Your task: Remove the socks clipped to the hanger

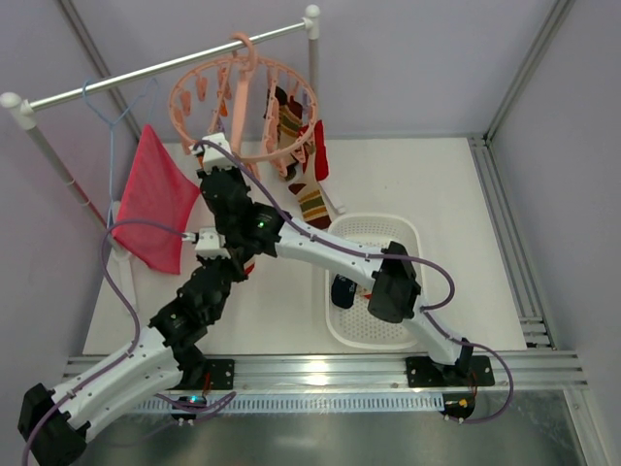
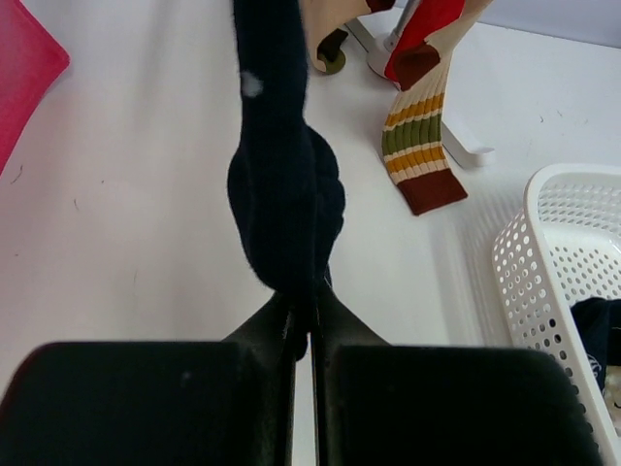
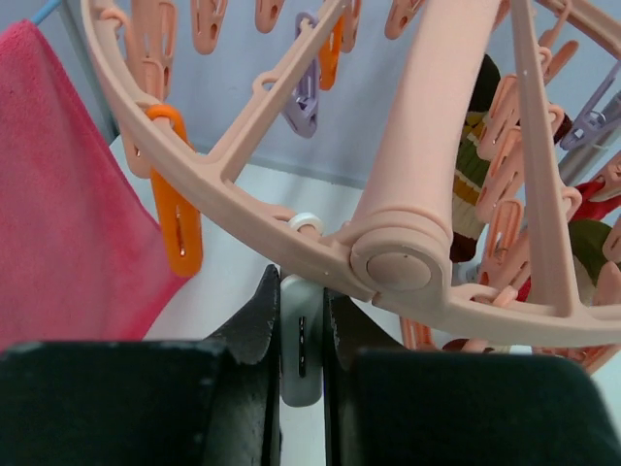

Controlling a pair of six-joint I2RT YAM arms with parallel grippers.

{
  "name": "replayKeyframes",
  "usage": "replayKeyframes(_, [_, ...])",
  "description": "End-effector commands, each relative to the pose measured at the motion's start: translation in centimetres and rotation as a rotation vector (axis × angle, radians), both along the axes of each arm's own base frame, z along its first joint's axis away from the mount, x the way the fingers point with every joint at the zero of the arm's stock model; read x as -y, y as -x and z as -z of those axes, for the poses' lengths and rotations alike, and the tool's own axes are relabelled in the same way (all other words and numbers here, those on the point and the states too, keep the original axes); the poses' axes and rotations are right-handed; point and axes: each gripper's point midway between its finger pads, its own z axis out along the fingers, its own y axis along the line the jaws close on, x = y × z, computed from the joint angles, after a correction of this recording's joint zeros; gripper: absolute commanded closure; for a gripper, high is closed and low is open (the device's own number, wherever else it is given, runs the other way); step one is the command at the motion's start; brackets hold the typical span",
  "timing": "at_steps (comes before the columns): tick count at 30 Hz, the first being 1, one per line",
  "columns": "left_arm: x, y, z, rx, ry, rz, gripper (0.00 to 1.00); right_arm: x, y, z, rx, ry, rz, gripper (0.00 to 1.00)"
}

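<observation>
One dark sock (image 1: pixel 342 289) in basket (image 2: pixel 529 243); striped socks (image 2: pixel 417 146) still clipped.
My left gripper (image 2: pixel 303 311) clamps the navy sock (image 2: pixel 281 194), right gripper (image 3: pixel 301 301) a peg (image 3: pixel 299 364).

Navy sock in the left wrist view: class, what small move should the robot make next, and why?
Probably the left gripper should draw the navy sock down, away from the hanger. It is shut on the sock's lower end, the sock runs up out of view, and the right gripper squeezes a pale peg under the ring, which likely frees it.
</observation>
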Motion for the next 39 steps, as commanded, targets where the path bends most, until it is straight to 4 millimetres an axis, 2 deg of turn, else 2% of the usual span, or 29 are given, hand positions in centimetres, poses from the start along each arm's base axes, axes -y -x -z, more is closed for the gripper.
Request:
replayKeyframes(1, [0.2,-0.3,-1.6,0.038,0.022,-0.009,1.0,1.6,-0.8,-3.9,0.07,-0.102,0.081,0.96])
replayKeyframes(5, [0.3,-0.3,-1.5,0.035,0.015,-0.01,1.0,2.1,-0.7,-4.6,0.083,-0.108,0.087,0.96])
replayKeyframes(10, [0.0,-0.4,-1.3,0.031,0.004,-0.025,1.0,2.5,-0.5,-4.4,0.075,-0.1,0.082,0.96])
replayKeyframes(11, [0.0,-0.5,-1.4,0.034,0.011,-0.029,1.0,2.5,-0.4,-4.4,0.074,-0.102,0.072,0.91])
replayKeyframes(12, [0.0,-0.4,-1.3,0.03,0.012,-0.029,1.0,2.6,-0.2,-4.2,0.069,-0.096,0.06,0.61])
replayKeyframes(14, [-0.2,-0.5,-1.0,0.031,0.014,-0.042,1.0,2.6,0.1,-3.6,0.055,-0.095,0.039,0.37])
replayKeyframes(15, [-0.2,-0.6,-0.9,0.03,0.008,-0.046,1.0,2.3,0.4,-2.6,0.039,-0.082,0.008,0.28])
replayKeyframes(16, [-0.3,-0.7,-0.9,0.027,0.003,-0.055,1.0,2.6,0.8,-3.1,0.034,-0.105,-0.003,0.22])
replayKeyframes(17, [-0.6,-0.7,-0.9,0.028,-0.002,-0.071,1.0,2.6,1.1,-2.0,0.018,-0.087,-0.015,0.18])
replayKeyframes(19, [-0.8,-0.8,-0.8,0.026,-0.007,-0.077,1.0,2.8,1.9,-1.7,0.014,-0.087,-0.036,0.13])
replayKeyframes(21, [-1.1,-0.8,-0.7,0.029,-0.007,-0.087,1.0,4.6,3.6,-1.3,0.0,-0.1,-0.056,0.1])
replayKeyframes(23, [-1.3,-0.9,-0.6,0.028,-0.007,-0.09,1.0,5.0,4.0,-1.0,-0.006,-0.096,-0.063,0.09])
replayKeyframes(26, [-1.3,-1.0,-0.4,0.029,0.005,-0.075,1.0,7.4,5.2,-0.1,-0.025,-0.121,-0.062,0.08])
replayKeyframes(31, [-0.3,-1.2,-0.4,0.041,0.043,0.013,1.0,11.9,6.2,3.5,-0.083,-0.109,-0.028,0.08])
replayKeyframes(32, [0.6,-1.2,-0.4,0.039,0.055,0.065,1.0,12.8,5.9,4.4,-0.103,-0.109,-0.029,0.08])
replayKeyframes(34, [1.3,-1.4,-0.3,0.034,0.067,0.109,1.0,15.2,6.2,6.2,-0.149,-0.159,-0.023,0.08])
replayKeyframes(35, [2.5,-1.2,0.2,0.013,0.075,0.183,1.0,16.7,5.6,6.5,-0.155,-0.191,-0.006,0.08])
replayKeyframes(36, [3.1,-1.3,-0.3,0.031,0.091,0.214,1.0,18.0,6.0,9.1,-0.189,-0.165,-0.002,0.08])
replayKeyframes(37, [3.5,-1.3,-0.1,0.025,0.094,0.241,1.0,19.4,6.3,8.2,-0.181,-0.222,0.004,0.08])
replayKeyframes(38, [4.7,-0.9,-0.2,0.026,0.103,0.31,1.0,21.4,6.2,10.1,-0.202,-0.205,0.035,0.08])
replayKeyframes(39, [5.4,-0.8,-0.3,0.028,0.108,0.347,1.0,22.4,6.2,10.6,-0.209,-0.212,0.042,0.08])
